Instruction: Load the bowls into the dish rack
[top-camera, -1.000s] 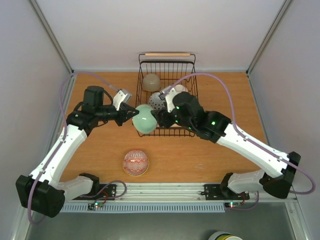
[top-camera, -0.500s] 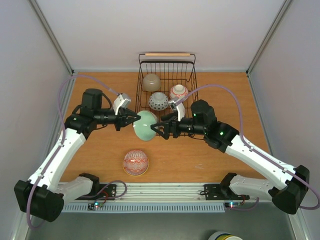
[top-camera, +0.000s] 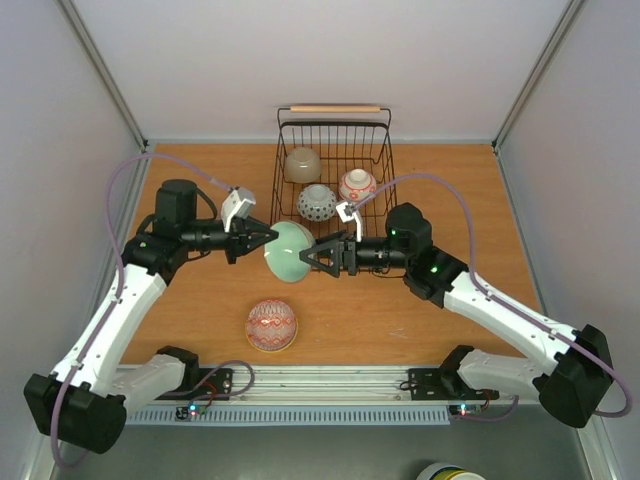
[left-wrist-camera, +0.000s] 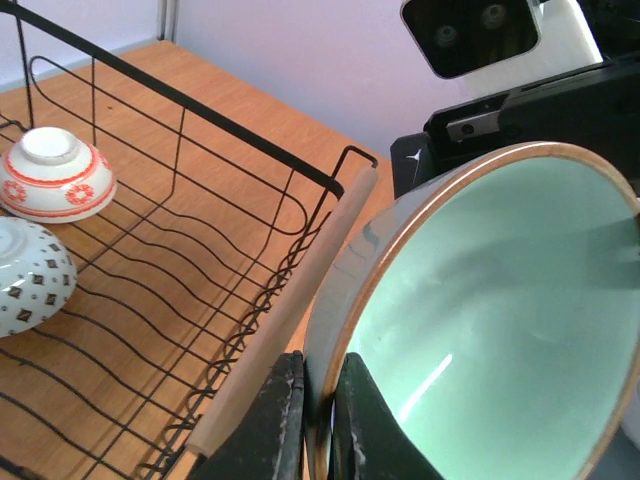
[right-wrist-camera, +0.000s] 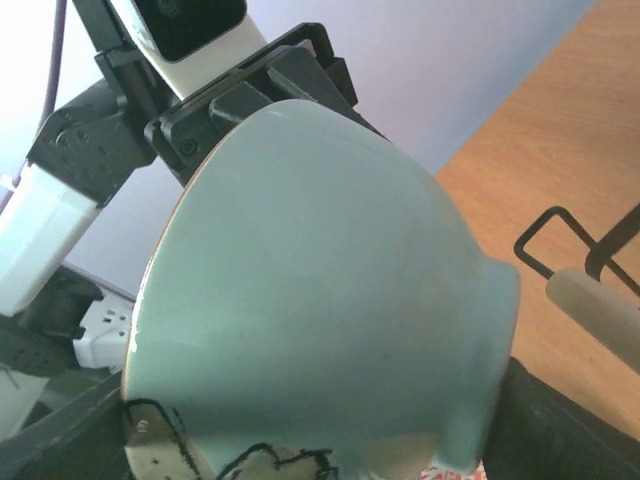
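Left pincer (left-wrist-camera: 320, 405) astride rim of green bowl (left-wrist-camera: 490, 330)

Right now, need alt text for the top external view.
A pale green bowl is held on edge at the near side of the dish rack: the left gripper pinches its rim, and the right gripper is open at its other side. Three bowls sit in the rack, and a red patterned bowl rests toward the front of the table.
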